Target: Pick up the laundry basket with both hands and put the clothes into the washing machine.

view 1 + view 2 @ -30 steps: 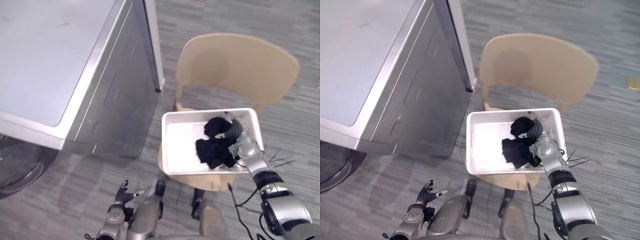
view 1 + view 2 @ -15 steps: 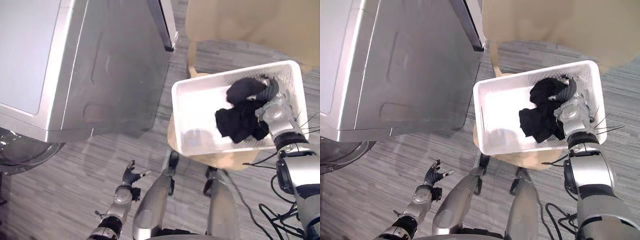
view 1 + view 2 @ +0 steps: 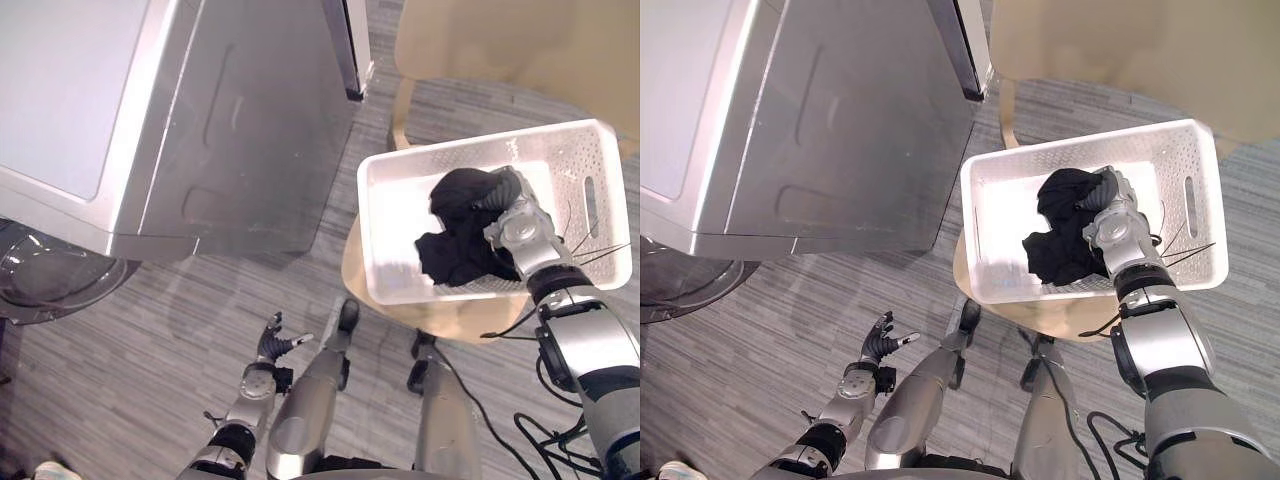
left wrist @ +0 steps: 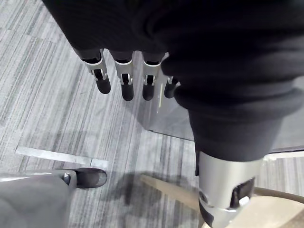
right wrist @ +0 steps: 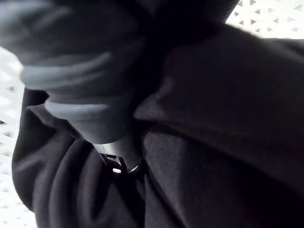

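The black crumpled clothes (image 3: pixel 455 250) lie inside the white perforated plastic laundry basket (image 3: pixel 392 225), in its middle and toward its wall at 6 o'clock. The basket stands on the seat of the beige wooden chair (image 3: pixel 500 50), at 3 o'clock in the head views, so I judge it is not lifted yet.

The right hand (image 3: pixel 516 230) comes into the basket from 5 o'clock and rests on the clothes at their 3 o'clock side, with the cloth directly under it and around it. In the right wrist view the fingers go down into the dark folds, so I cannot tell if they are closed on the cloth or only pressed into it. The hand seems placed to take the clothes directly, not the rim of the basket.

The left hand (image 3: pixel 272 345) hangs low at 7 o'clock above the grey striped floor (image 3: pixel 120 400), well apart from the basket. Its fingers are straight and a little spread, and it holds nothing.

The silver-grey washing machine (image 3: pixel 150 120) stands at 10 o'clock.
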Tool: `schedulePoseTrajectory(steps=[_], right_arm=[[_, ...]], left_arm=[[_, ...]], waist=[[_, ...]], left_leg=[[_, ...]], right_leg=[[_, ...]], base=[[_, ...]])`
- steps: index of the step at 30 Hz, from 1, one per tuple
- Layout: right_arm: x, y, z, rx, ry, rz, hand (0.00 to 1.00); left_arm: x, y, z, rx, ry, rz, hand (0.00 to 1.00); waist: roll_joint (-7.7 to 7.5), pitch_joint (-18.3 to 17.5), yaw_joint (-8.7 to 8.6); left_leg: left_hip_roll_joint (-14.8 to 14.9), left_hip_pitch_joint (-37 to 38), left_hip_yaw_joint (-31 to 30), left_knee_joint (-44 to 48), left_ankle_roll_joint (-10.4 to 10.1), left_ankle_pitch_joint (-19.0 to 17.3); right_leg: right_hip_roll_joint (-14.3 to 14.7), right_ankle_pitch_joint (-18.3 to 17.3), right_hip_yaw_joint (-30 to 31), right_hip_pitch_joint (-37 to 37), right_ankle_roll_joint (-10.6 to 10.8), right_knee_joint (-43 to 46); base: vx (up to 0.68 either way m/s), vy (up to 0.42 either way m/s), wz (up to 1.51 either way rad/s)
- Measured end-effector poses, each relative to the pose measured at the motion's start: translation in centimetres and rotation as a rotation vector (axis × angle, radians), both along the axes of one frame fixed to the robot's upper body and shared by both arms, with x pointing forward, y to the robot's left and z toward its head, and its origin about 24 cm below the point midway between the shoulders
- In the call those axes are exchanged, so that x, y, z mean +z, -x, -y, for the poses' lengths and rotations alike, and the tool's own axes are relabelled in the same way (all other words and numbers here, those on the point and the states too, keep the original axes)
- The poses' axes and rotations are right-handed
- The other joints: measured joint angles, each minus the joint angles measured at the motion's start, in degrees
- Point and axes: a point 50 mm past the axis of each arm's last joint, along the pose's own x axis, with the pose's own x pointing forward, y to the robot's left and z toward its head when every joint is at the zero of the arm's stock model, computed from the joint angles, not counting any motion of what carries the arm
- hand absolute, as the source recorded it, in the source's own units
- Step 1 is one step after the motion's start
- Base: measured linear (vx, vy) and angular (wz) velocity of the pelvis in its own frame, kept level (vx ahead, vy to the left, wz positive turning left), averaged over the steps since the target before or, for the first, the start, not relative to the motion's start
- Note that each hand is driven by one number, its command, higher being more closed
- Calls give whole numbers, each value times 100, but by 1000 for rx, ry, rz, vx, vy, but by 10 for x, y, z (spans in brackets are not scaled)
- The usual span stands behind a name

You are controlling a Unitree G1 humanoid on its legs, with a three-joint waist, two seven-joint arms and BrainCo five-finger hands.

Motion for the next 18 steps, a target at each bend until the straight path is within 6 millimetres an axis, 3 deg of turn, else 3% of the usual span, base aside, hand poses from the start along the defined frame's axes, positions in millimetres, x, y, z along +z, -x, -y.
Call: schedulePoseTrajectory(steps=[4,7,8,13,18], right_arm=[[17,1,-23,76,-180,158,100],[2,11,-53,167,-405,229,100],[-8,21,-71,228,-513,252,100],[-53,62,-103,335,-822,234,100],[-62,96,-119,425,-993,274,100]], left_arm=[[-1,1,-12,21,-23,-9,0],[-7,10,-24,68,-31,-42,0],[-12,19,-30,85,-39,-73,0],[-28,47,-36,107,-37,-165,0],[-35,63,-38,108,-44,-207,0]], waist=[[-108,34,-20],[-321,-87,-62],[-453,-207,-151],[-822,-778,-245],[-866,-1269,-289]], left_leg=[[65,174,-16,-1,1,-1],[125,395,-14,-93,4,-3],[185,538,-13,-255,7,-4],[277,922,-3,-418,5,-5],[321,1271,121,-640,8,-12]], right_leg=[[103,95,-9,273,-30,-182],[183,96,9,508,-29,-334],[250,96,4,616,-29,-406],[354,141,-24,1035,-13,-620],[411,279,53,1396,72,-961]], base=[[-67,-29,4],[-58,-45,-1],[-36,-53,-1],[-5,-38,3],[-13,6,-9]])
